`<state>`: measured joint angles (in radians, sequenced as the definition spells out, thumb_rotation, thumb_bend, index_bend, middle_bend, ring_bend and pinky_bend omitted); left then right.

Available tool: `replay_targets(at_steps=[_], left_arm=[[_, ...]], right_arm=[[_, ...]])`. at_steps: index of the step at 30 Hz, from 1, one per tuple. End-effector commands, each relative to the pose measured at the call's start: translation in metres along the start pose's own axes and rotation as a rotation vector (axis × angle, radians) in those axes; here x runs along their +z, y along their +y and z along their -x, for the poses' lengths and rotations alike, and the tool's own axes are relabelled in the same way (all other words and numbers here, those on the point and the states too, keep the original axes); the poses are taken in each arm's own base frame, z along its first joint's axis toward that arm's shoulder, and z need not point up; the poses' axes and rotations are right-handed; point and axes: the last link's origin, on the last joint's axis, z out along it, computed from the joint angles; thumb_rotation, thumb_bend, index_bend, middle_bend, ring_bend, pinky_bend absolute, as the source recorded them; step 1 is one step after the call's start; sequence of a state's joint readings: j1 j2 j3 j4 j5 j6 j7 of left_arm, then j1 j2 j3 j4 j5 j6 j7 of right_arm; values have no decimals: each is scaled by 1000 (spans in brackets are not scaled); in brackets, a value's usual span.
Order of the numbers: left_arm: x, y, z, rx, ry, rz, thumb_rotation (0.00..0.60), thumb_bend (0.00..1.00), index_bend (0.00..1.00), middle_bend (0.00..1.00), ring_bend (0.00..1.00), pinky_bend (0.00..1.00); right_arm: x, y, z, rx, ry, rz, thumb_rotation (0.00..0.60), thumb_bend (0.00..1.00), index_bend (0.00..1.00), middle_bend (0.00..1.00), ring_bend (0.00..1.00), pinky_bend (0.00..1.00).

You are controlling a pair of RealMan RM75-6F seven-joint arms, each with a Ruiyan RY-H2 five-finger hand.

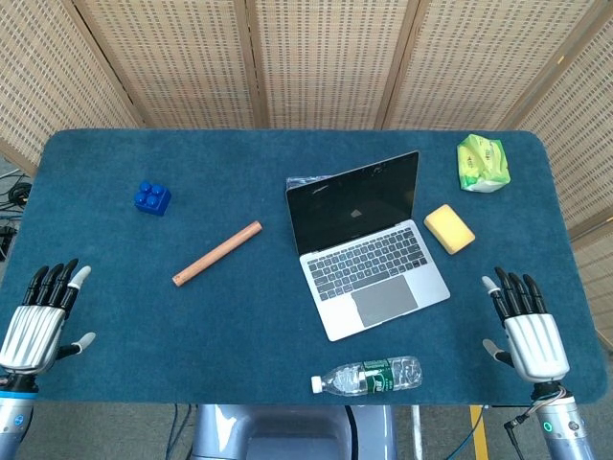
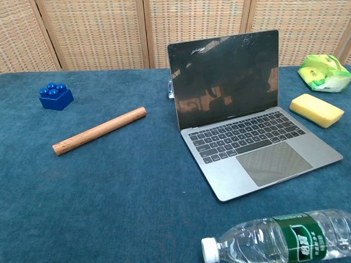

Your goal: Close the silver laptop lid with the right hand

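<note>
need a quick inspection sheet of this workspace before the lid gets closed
surface: blue felt table, flat
job's things: silver laptop open, screen dark, untouched
clutter: wooden rod, blue brick, yellow sponge, green packet, water bottle lying at the near edge
hands: left hand and right hand open, holding nothing
cables: some off the table's left edge
surroundings: woven screen panels behind

From the head we look steeply down on the whole table (image 1: pixel 96 316), with screens behind its far edge and both our hands at the near corners. From the chest we sit low and close, facing across the tabletop. Both views share the laptop (image 1: pixel 369 244), wooden rod (image 2: pixel 100 130), blue block (image 2: pixel 56 96) and bottle (image 1: pixel 367 376).
</note>
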<state>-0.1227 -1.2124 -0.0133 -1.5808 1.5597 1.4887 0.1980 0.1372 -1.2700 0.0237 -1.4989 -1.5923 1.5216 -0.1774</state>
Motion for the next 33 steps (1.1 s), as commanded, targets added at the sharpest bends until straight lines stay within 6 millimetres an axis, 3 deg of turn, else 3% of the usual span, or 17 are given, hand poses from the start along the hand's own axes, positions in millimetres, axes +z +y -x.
replay_targets(at_steps=[1,17,22,28,33], left_arm=[[-1,0,-1,-1,3,1,600,78,0,0,0,0],[-3,-1,-4,-5,11,-5,600,79,0,0,0,0],[-3,-4,-7,-15,21,-18,600,78,0,0,0,0],[-2,-4,-6,-17,15,-14,600,78,0,0,0,0],[-1,-4,-4,-20,5,-15,600,78,0,0,0,0]], right_arm=[[0,-1,0,1,2,-3,600,156,0,0,0,0],[4,-7,-5,0,64,-19,600,201,0,0,0,0],[16,-14,-12,-18,107,-45,600,241,0,0,0,5],[57,-24,-42,-62,202,-79,600,426,41,37,0,84],[99,-33,-65,-115,232,-102,600,730,87,81,7,127]])
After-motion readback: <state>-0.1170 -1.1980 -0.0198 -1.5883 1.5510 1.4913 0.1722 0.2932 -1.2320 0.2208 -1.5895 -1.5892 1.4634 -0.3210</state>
